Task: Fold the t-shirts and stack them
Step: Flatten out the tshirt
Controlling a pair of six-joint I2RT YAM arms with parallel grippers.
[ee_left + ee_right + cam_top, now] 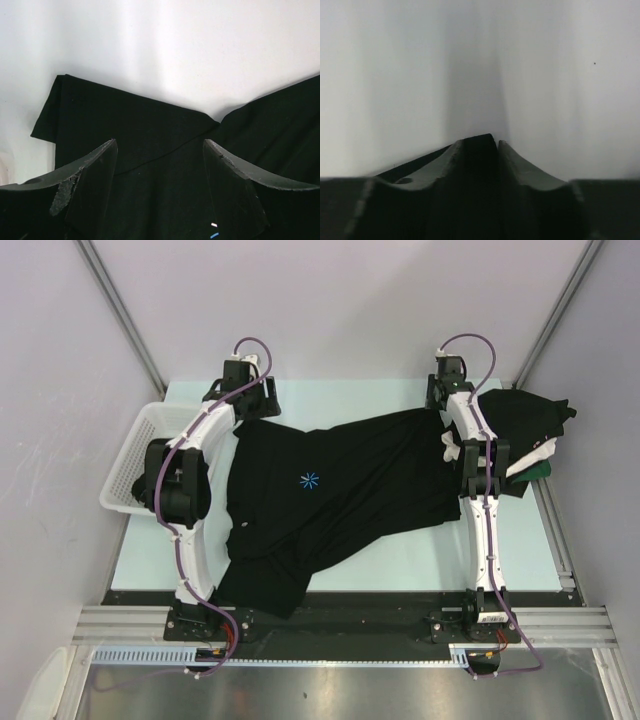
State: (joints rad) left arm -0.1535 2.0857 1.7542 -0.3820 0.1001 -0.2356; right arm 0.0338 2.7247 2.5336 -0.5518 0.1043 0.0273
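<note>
black t-shirt (350, 490), top cam: spread over mid table (400, 560), blue starburst mark up; near-left part rumpled, reaching table's near edge.
t-shirt pile (520, 420), top cam: far-right corner of table, mostly black, bits of white + green on its near side; just beside right arm.
mesh basket (130, 465), top cam: white plastic, at table's left edge, partly hidden behind left arm's elbow.
left gripper (250, 408), top cam: over black t-shirt's far-left corner, by a sleeve; jaw state not readable from this angle.
right gripper (447, 412), top cam: at black t-shirt's far-right end, between it and t-shirt pile; jaws hidden under wrist.
left gripper (160, 145), left wrist cam: jaws spread wide, nothing gripped between them.
black t-shirt (150, 130), left wrist cam: flat under the fingers, sleeve w/ hem edge pointing left, seam line across cloth; bare white table (175, 50) beyond. Fingers well above cloth, not touching it.
right gripper (481, 142), right wrist cam: jaws nearly together, closing on a fold of black t-shirt (479, 160); fold filling the narrow gap up to the tips.
backdrop, right wrist cam: pale, blurred, no detail; which part of shirt between jaws: can't tell from here.
</note>
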